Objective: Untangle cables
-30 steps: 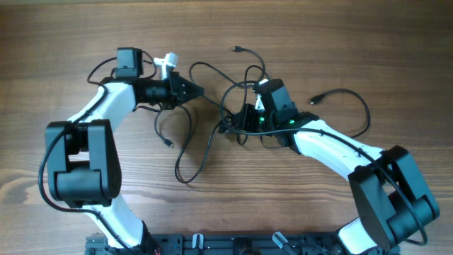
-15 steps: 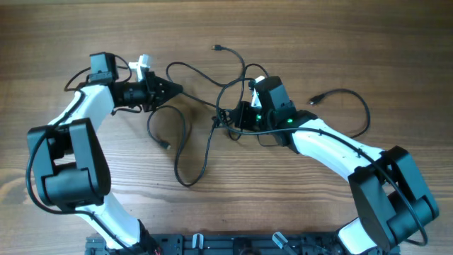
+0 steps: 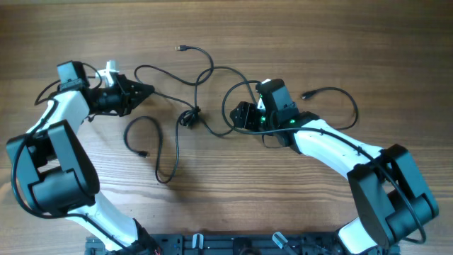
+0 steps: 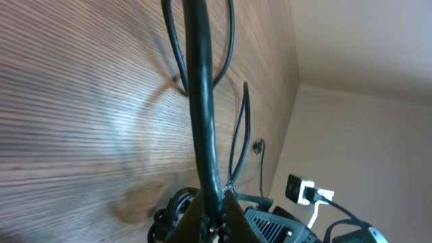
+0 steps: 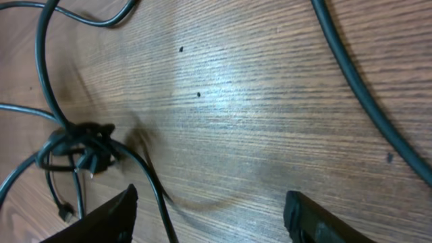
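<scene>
The left gripper [image 3: 144, 91] is clamped tight on one cable [image 4: 202, 135], which is led from it to the knot [image 3: 190, 117]. The right gripper [image 5: 216, 223] is seen with its fingers spread wide, nothing held, near the knot's right. The cables [image 3: 212, 69] are sprawled in loose loops on the table [image 3: 297, 28] between the arms.

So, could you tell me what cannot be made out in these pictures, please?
Knot: overhead, too small to trace the crossings; right wrist, strands overlap.
Left gripper: left wrist, fingertips on the cable cut off by bottom edge.
Plug: overhead, too small to tell its type.
</scene>
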You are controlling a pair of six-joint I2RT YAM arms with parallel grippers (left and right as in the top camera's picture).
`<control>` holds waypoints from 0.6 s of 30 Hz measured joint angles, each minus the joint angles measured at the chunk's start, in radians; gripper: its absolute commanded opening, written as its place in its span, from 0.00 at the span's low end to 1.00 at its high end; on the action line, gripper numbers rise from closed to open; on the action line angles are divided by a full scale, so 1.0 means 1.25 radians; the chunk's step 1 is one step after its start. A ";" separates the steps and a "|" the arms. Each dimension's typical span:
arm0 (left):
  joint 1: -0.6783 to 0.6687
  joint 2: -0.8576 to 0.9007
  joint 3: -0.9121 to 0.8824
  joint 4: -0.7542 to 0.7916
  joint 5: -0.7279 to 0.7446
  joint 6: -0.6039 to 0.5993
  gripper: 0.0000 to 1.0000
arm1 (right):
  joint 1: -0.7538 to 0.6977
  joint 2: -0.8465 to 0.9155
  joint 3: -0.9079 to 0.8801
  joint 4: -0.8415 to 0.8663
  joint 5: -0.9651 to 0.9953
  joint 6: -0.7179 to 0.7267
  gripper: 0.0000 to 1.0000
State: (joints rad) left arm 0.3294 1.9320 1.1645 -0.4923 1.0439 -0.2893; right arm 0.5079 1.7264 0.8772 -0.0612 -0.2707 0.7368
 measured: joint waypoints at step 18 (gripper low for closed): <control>-0.058 0.000 0.000 0.018 -0.006 0.000 0.04 | 0.000 0.000 -0.002 0.267 0.344 0.000 0.95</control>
State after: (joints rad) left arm 0.2569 1.9320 1.1645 -0.4702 1.0367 -0.2890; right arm 0.5079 1.7264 0.8749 0.2729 0.1596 0.7364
